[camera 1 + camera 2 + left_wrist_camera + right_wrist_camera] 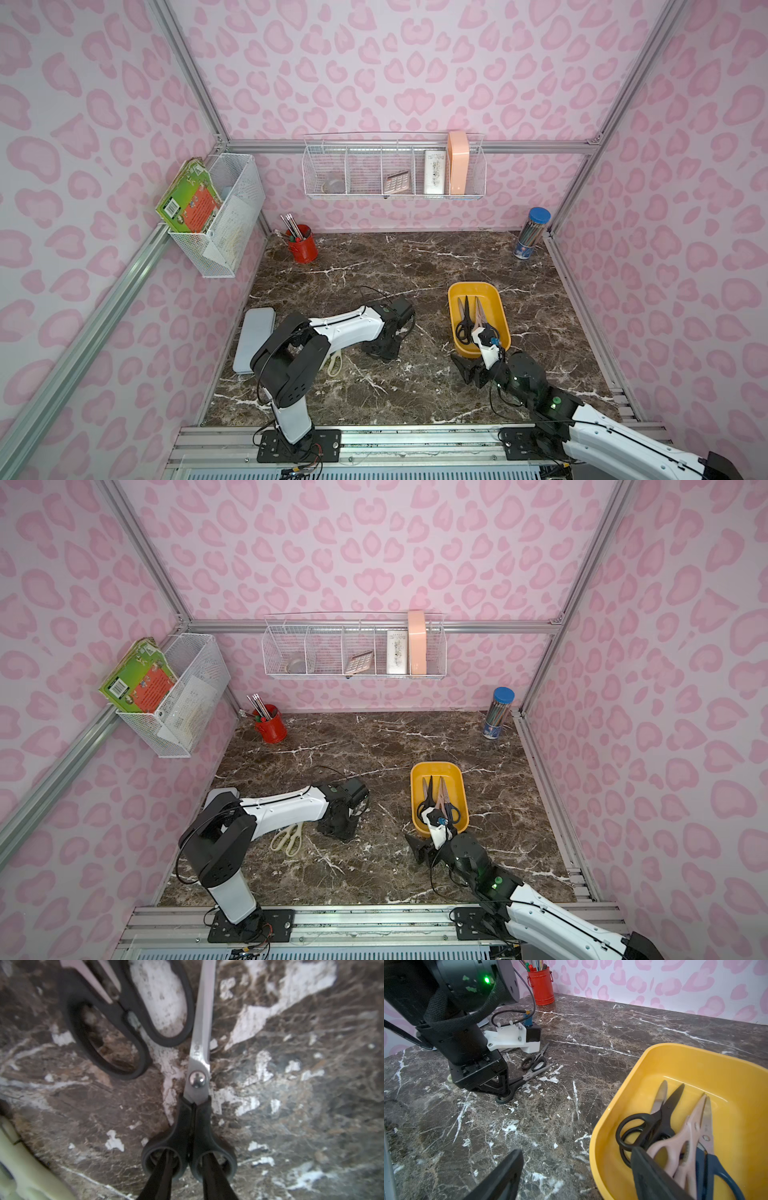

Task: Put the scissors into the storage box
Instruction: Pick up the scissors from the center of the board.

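Observation:
A black-handled pair of scissors (197, 1078) lies flat on the marble. My left gripper (188, 1154) stands over its handles with one finger in each ring and the joined middle between them; I cannot tell whether they press on it. Beside it lie a small black pair (534, 1061) and a cream pair (286, 837). The yellow storage box (473, 286) holds a black pair (654, 1124), a pink pair (683, 1140) and a blue pair (712, 1163). My right gripper (576, 1150) is open and empty, straddling the box's near rim.
A flat grey-blue case (253, 340) lies at the table's left edge behind the left arm. A red pencil cup (303, 249) stands back left and a blue-lidded pencil tube (532, 232) back right. White wire baskets (395, 170) hang on the walls.

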`<state>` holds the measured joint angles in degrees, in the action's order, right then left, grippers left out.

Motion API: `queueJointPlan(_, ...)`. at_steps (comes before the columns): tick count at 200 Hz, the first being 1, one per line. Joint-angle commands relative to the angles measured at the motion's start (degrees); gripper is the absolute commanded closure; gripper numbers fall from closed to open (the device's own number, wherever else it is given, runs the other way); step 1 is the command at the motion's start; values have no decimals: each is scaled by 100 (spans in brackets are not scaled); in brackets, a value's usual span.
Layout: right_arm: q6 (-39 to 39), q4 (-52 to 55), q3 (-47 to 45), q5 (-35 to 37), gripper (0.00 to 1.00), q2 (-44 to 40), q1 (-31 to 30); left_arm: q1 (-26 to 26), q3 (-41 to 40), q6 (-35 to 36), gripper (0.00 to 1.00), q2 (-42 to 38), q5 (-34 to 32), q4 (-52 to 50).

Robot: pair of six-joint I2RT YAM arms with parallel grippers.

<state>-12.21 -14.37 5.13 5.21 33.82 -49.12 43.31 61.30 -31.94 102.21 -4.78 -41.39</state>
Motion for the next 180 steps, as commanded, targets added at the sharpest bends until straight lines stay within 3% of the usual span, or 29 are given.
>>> queueJointPlan(1, -18, -146, 49, 48, 17, 7, -9, 2, -25, -101, 75, 205, -67, 97)
queueJointPlan(58, -27, -132, 33, 120, 17, -49, -13, 91, 61, -181, 86, 160, -327, -95)
queueJointPlan(95, -21, -123, 64, 110, 15, -54, -12, 176, 170, -218, 100, -74, -433, -220)
queueJointPlan(120, -155, 61, 341, 438, 10, -94, 15, 201, 387, -230, 100, -299, -465, -502)
queueJointPlan(134, -446, 191, 684, 643, 5, 73, 377, 225, 492, -308, 100, -516, -526, -649)
queueJointPlan(161, -690, 942, 1992, -175, 4, 1056, 1787, 405, 805, -430, 100, -901, -582, -852)
queueJointPlan(180, -498, 1752, 3051, 372, 4, 1676, 2110, 647, 1367, -487, 100, -988, -763, -1169)
